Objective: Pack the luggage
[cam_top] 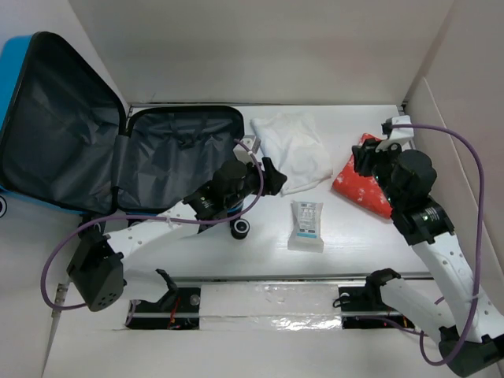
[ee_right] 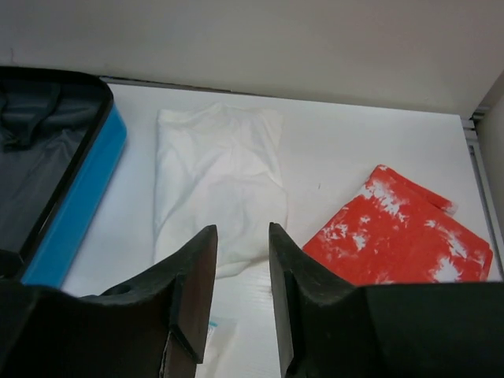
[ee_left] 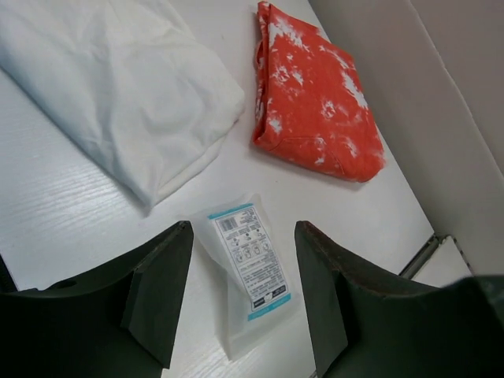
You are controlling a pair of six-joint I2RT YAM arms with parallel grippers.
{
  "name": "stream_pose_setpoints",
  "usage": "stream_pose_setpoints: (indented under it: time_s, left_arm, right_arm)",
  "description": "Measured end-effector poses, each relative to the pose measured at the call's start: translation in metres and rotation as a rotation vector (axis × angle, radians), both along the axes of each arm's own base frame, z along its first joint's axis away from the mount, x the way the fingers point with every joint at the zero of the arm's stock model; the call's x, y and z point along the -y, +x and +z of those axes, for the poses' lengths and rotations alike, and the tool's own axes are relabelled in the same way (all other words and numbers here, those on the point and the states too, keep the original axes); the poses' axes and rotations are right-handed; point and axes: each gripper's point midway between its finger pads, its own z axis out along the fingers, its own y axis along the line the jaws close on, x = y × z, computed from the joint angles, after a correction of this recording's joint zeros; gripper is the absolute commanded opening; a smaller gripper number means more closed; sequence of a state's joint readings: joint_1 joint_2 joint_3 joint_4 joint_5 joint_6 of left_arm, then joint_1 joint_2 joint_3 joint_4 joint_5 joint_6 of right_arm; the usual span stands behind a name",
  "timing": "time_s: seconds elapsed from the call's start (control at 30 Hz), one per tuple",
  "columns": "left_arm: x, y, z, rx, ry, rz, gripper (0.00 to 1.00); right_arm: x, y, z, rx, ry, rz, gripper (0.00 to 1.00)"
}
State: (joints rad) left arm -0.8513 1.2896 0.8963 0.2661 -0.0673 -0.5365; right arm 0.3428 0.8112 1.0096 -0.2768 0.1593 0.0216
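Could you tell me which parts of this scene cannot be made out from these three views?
1. Packet label: left wrist view, print too small to read.
2. Red-and-white cloth: top view, right part hidden under the right gripper and its arm.
3. Luggage: top view, lid's left side cut off by the frame edge.
4. White garment: top view, part of left edge covered by the left gripper.

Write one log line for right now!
luggage open | white cloth, red cloth, packet on table | both jaws open
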Motion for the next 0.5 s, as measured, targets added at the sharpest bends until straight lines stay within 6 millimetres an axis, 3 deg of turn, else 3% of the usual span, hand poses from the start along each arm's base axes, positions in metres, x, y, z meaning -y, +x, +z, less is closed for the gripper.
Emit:
stream_pose_setpoints:
  time_s: [0.03,0.07,0.1,0.17,0.33,0.37,0.4,0.43,0.5]
  left_arm:
    - [0.002,-0.001,0.001,0.005,-0.003,-0.011,0.48]
    - [0.004,-0.002,0.002,0.009,-0.005,-0.019,0.33]
    - [0.005,-0.003,0.002,0.01,-0.006,-0.025,0.24]
    - [0.01,-0.006,0.002,0.017,-0.003,-0.057,0.0]
    - [0.028,-0.023,-0.006,0.024,0.021,-0.139,0.0]
    - [0.032,-0.029,-0.009,0.022,0.031,-0.157,0.08]
    - [0.036,-0.034,-0.013,0.019,0.045,-0.175,0.19]
    - [0.04,-0.039,-0.019,0.015,0.062,-0.192,0.39]
    - [0.047,-0.047,-0.031,-0.001,0.097,-0.211,0.55]
  right_arm:
    - [0.0,0.001,-0.002,-0.004,-0.002,-0.001,0.32]
    - [0.0,0.001,-0.003,-0.007,-0.003,0.0,0.2]
    - [0.0,0.001,-0.003,-0.006,-0.007,0.0,0.0]
    - [0.0,-0.001,-0.001,-0.001,-0.001,0.0,0.0]
    - [0.004,-0.01,0.01,0.037,0.015,0.0,0.01]
    - [0.005,-0.012,0.013,0.045,0.018,0.0,0.06]
    - [0.005,-0.014,0.014,0.051,0.02,-0.002,0.18]
    - [0.006,-0.015,0.015,0.054,0.018,-0.005,0.26]
    - [0.008,-0.018,0.018,0.063,0.025,-0.008,0.41]
